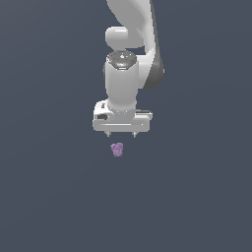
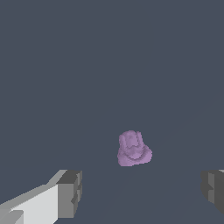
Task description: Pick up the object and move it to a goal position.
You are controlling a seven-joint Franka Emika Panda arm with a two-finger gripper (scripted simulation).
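Observation:
The object is a tiny pale purple lumpy block lying on the dark grey floor. My white gripper hangs just above it, slightly toward the exterior view's right, with its two short fingertips spread apart. In the wrist view the object lies ahead of the gripper, and the grey pads stand wide apart with nothing between them. The gripper is open and does not touch the object.
The white arm rises from the gripper to the top of the exterior view. A plain dark grey floor spreads all around.

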